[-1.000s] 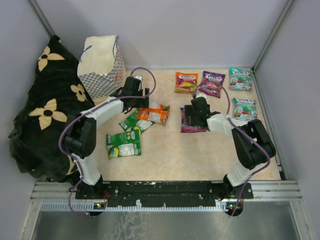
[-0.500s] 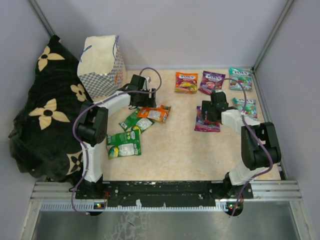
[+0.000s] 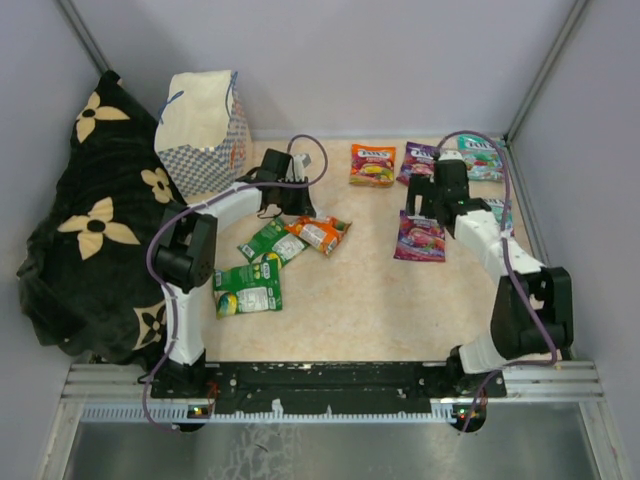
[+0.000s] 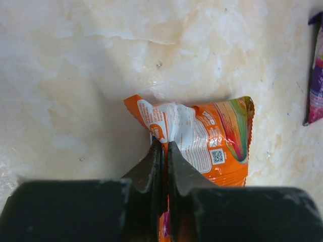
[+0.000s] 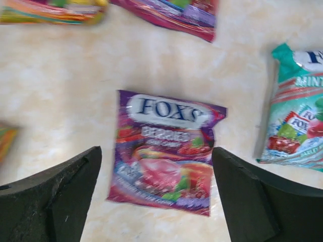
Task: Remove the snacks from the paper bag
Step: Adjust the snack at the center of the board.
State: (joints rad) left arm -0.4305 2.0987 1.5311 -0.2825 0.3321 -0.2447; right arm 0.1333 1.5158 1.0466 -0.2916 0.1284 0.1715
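The checkered paper bag (image 3: pixel 205 125) stands upright at the back left. My left gripper (image 3: pixel 300 210) (image 4: pixel 165 146) is shut on the crumpled edge of an orange snack (image 3: pixel 322 233) (image 4: pixel 212 136), just right of the bag. Two green snacks (image 3: pixel 272 242) (image 3: pixel 247 290) lie near it. My right gripper (image 3: pixel 432 205) (image 5: pixel 156 166) hangs open over a purple snack (image 3: pixel 421 237) (image 5: pixel 166 151) that lies flat on the table, touching neither finger. More snacks lie along the back: orange (image 3: pixel 372 164), purple (image 3: pixel 418 157), teal (image 3: pixel 485 160), and another teal (image 5: pixel 298 121) beside the right arm.
A black cloth with cream flowers (image 3: pixel 90 230) is heaped along the left side. Grey walls close in the table at the back and on both sides. Another purple pouch's edge (image 4: pixel 315 75) shows at the right of the left wrist view.
My left gripper has shut on the orange snack, which has shifted and tilted. My right arm slid the purple snack to the right, let it go and drew back with its fingers wider.
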